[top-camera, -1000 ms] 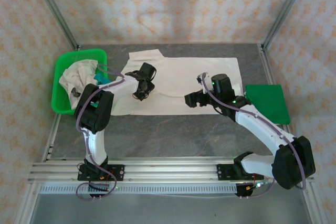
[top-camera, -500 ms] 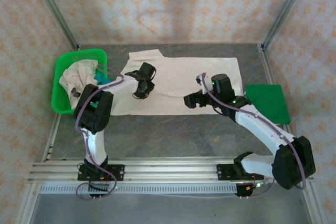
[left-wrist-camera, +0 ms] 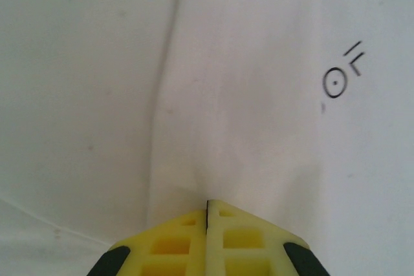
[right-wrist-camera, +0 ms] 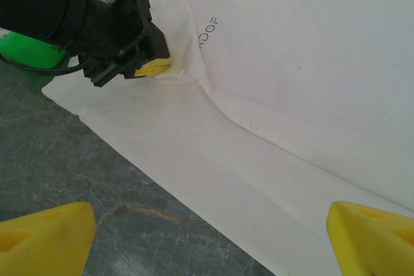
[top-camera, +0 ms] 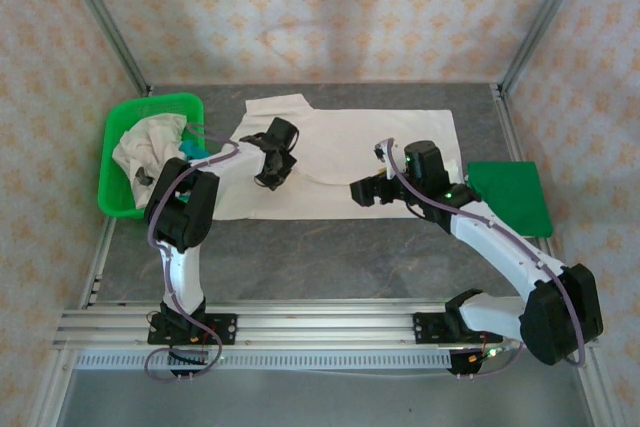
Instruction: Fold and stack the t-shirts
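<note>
Grey stone-look table [top-camera: 330,247] fills the floor of a cell with patterned paper walls and a metal frame. One cream flat shirt [top-camera: 380,137] lies spread out toward 12 o'clock, smoothed open so its edges can be folded over. At 9 o'clock a green basket [top-camera: 150,102] holds the waiting shirts [top-camera: 140,142] in a crumpled heap, with a strip of teal shirt [top-camera: 196,152] at its near right corner. A flat green mat [top-camera: 510,197] lies at 3 o'clock, bare, and reads as the likely place for the finished stack.

The left gripper [left-wrist-camera: 207,206] sits on the flat shirt's left half, fingers pressed together with a small ridge of cloth running into their tips. The pucker around them suggests a pinch on the top layer, taken just beside the small dark print [left-wrist-camera: 343,72] so that side can be lifted and carried over. The right gripper [top-camera: 362,192] hangs well above the shirt's right half, toward the near edge at about 4 to 5 o'clock of the cloth, fingers spread wide and holding nothing. It looks placed to take the hem as a second hold. The fold itself is not yet made.
</note>
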Controlling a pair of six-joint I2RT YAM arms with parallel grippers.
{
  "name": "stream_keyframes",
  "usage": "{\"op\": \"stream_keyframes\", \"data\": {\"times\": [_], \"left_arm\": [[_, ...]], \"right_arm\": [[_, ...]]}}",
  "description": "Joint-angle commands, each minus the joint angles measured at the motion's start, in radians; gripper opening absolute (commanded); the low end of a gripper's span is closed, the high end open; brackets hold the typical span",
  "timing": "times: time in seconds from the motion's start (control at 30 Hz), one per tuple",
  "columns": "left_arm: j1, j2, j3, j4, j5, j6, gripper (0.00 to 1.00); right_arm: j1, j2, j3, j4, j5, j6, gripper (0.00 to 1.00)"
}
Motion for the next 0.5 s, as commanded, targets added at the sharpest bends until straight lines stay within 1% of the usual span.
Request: {"op": "stream_keyframes", "data": {"times": [0.0, 0.13, 0.2, 0.23, 0.27, 0.33, 0.43, 0.47], "left_arm": [[0.003, -0.003, 0.044, -0.028, -0.028, 0.029, 0.0], [0.002, 0.011, 0.083, -0.08, -0.035, 0.03, 0.0], [0.002, -0.008, 0.045, -0.068, -0.044, 0.014, 0.15], [0.002, -0.022, 0.019, -0.055, -0.049, 0.003, 0.22], [0.003, -0.036, -0.005, -0.043, -0.052, -0.003, 0.27], [0.005, -0.05, -0.035, -0.032, -0.048, -0.012, 0.32], [0.005, -0.052, -0.056, -0.017, -0.032, -0.019, 0.34], [0.005, -0.047, -0.057, -0.013, -0.028, -0.021, 0.34]], "right_arm": [[0.002, -0.013, -0.007, 0.031, 0.005, -0.001, 0.92], [0.004, -0.004, -0.007, 0.033, 0.002, 0.002, 0.92], [0.003, -0.003, -0.008, 0.036, 0.0, 0.006, 0.92], [0.003, -0.003, -0.011, 0.04, 0.001, 0.008, 0.92], [0.003, -0.002, -0.013, 0.044, 0.003, 0.01, 0.92], [0.003, 0.0, -0.012, 0.047, -0.002, 0.014, 0.92], [0.004, 0.0, -0.006, 0.05, -0.014, 0.019, 0.92], [0.003, 0.023, -0.004, 0.049, -0.015, 0.018, 0.92]]}}
